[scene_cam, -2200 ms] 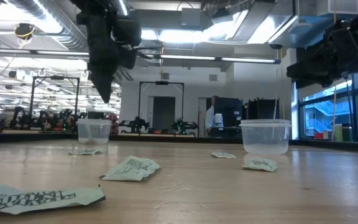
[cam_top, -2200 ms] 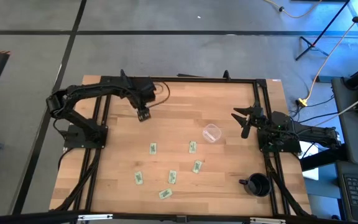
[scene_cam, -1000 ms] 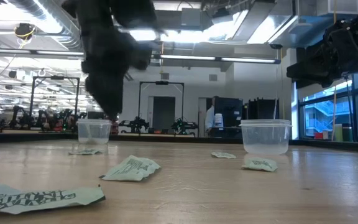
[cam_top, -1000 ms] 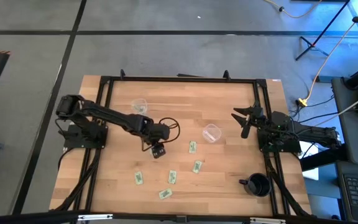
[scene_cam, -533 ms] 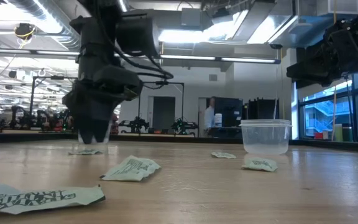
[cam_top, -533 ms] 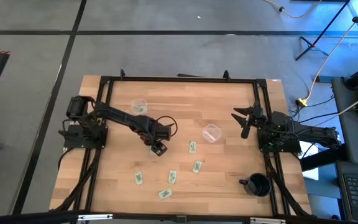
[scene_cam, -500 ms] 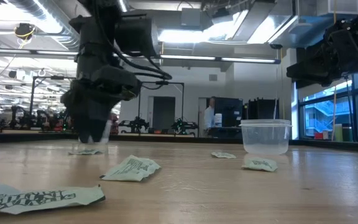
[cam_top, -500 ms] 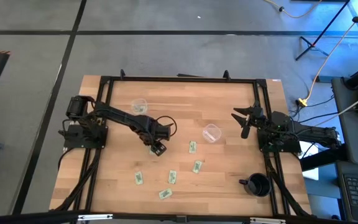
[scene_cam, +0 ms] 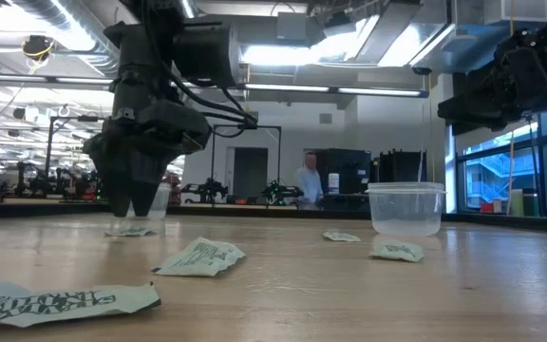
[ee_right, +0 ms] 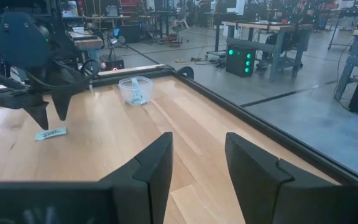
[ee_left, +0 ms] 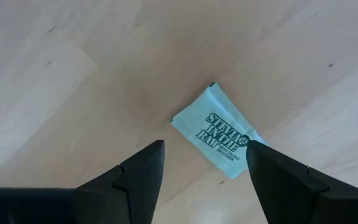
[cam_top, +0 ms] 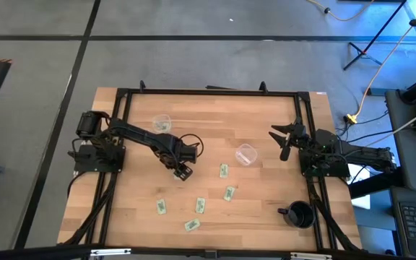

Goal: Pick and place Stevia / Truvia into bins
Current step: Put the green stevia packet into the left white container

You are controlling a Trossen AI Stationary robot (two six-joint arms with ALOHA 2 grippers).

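My left pincer point(cam_top: 183, 172) hangs low over the middle of the bench point(cam_top: 266, 220), fingers spread and holding nothing, and the packet point(ee_left: 219, 134) I want lies flat on the wood directly beneath it. In my left wrist view the packet sits in the gap between my two fingers, closer to one finger than the other, and its long axis runs at a slant across that gap, not square to it. From here I judge the move to be a short drop, perhaps with a slight turn of the wrist, so the fingers close across the packet's narrow width. The nearer cup point(cam_top: 162, 123) stands toward the far left of the bench, within my left arm's reach. My right pincer point(cam_top: 283, 141) waits at the right edge, fingers apart, beside the other cup point(cam_top: 246, 154).
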